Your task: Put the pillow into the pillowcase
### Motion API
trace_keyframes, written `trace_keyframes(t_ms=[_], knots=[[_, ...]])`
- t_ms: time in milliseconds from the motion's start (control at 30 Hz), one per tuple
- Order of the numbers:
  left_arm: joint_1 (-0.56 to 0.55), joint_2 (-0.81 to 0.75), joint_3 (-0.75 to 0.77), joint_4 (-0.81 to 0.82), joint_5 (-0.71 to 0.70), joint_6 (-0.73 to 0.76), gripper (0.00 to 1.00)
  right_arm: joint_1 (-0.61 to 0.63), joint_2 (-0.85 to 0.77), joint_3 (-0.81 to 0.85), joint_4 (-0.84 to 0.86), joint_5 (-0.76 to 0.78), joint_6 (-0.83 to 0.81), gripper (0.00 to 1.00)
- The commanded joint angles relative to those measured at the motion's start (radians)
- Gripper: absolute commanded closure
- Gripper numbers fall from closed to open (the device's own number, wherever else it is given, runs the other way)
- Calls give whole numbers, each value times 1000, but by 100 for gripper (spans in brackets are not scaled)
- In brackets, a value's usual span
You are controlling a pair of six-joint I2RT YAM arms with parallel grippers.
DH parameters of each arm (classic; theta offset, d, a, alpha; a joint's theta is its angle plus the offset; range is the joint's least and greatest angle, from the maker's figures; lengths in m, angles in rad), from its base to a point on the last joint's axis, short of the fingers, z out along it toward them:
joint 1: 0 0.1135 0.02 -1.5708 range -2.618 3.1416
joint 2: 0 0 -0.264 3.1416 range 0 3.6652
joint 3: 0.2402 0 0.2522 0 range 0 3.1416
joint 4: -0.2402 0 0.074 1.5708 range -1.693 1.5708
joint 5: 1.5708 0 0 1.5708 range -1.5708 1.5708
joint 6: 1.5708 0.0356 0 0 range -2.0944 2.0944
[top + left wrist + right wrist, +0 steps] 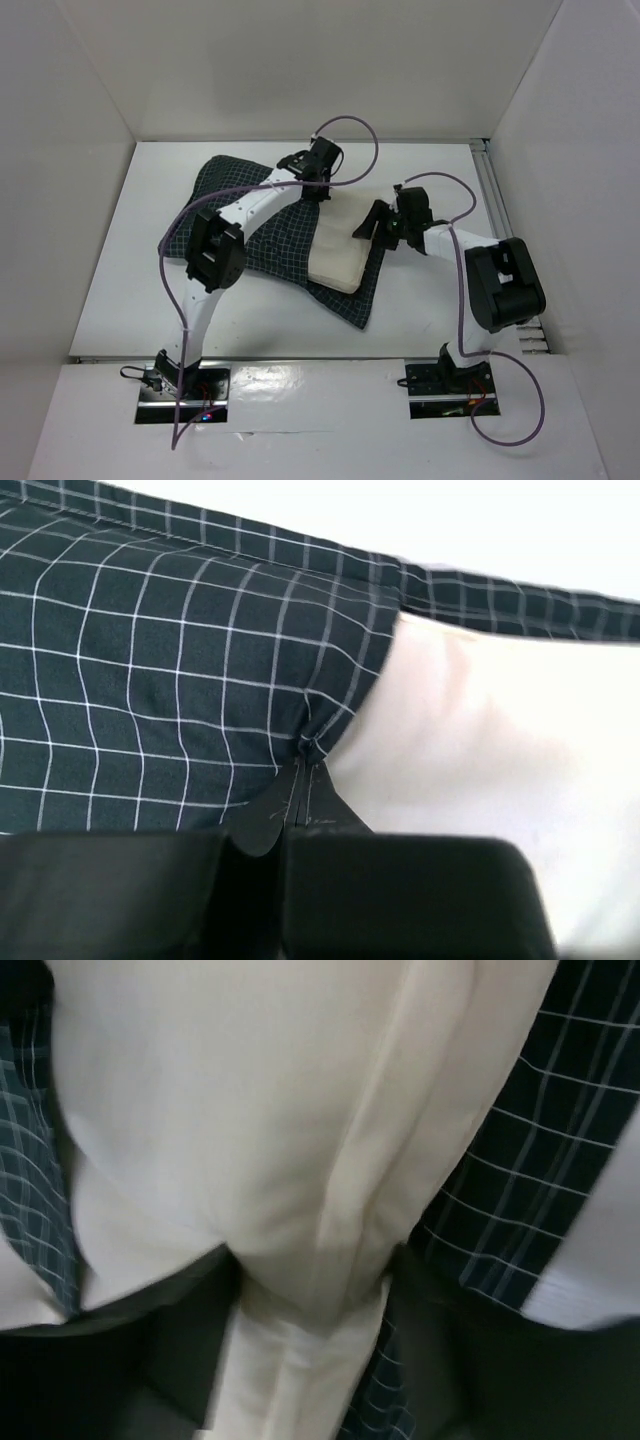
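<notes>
pillow (pixel 340 255): cream, soft, partly inside the checked pillowcase (pixel 265 240)
left claw (pixel 290 825): clenched on the pillowcase edge
right claw (pixel 300 1360): closing on the pillow

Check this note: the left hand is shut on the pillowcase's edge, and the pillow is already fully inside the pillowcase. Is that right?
One part is wrong. The pillow is only partly inside: the top external view shows a cream end sticking out of the pillowcase. The left hand is indeed shut on the pillowcase's edge.
</notes>
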Motion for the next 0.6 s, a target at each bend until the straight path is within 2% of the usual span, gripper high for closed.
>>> trace_keyframes(t_ms=[0,33,67,133,167,233,367,500,567], knots=[[5,-117,-13,46,127,65,100,-19,68,49,116,12,8,40],[5,-129,-13,46,169,78,100,-19,88,62,125,12,8,55],[5,-140,-13,61,299,115,100,-19,105,87,140,-26,8,97],[5,-169,-13,71,412,129,100,10,109,99,194,-84,8,100],[5,-180,-13,71,516,143,100,35,90,99,216,-100,8,100],[-24,-198,0,71,675,143,100,106,14,122,216,-62,-30,100],[-76,-267,1,80,825,99,100,125,-100,100,239,-63,-3,100],[-97,-361,-51,92,808,57,100,105,-155,87,273,-100,32,100],[-78,-393,-71,92,787,57,100,116,-184,99,237,-100,22,100]])
